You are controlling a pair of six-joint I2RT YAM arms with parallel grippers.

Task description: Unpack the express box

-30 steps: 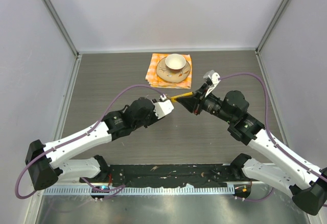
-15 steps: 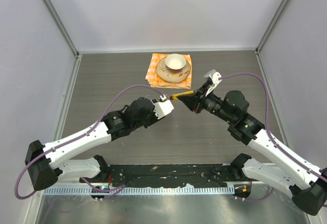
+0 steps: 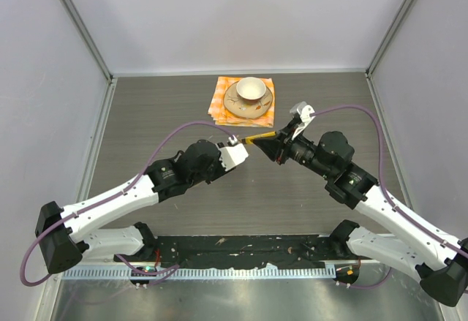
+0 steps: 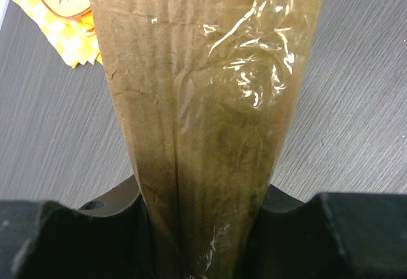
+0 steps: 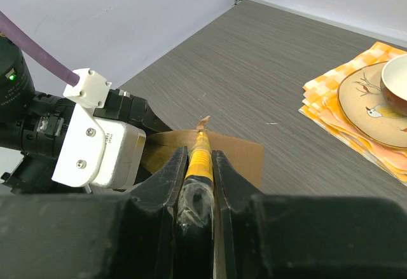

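The express box (image 4: pixel 203 88) is brown cardboard with crinkled clear tape on it. My left gripper (image 4: pixel 202 241) is shut on its near end and holds it up above the table. It also shows in the right wrist view (image 5: pixel 238 155). My right gripper (image 5: pixel 200 164) is shut on a yellow-handled cutting tool (image 5: pixel 201 155). The tool's tip touches the box's upper edge, with a small brown shred at it. In the top view the left gripper (image 3: pixel 243 148) and right gripper (image 3: pixel 278 148) meet over the table's middle, with the yellow tool (image 3: pixel 260 138) between them.
An orange checkered cloth (image 3: pixel 221 107) lies at the back of the table with a saucer (image 3: pixel 238 105) and a white cup (image 3: pixel 250 87) on it. The grey enclosure walls (image 3: pixel 73 80) stand on the left, right and back.
Almost nothing. The right gripper with the yellow tool has shifted very slightly against the box. The left arm holds still.
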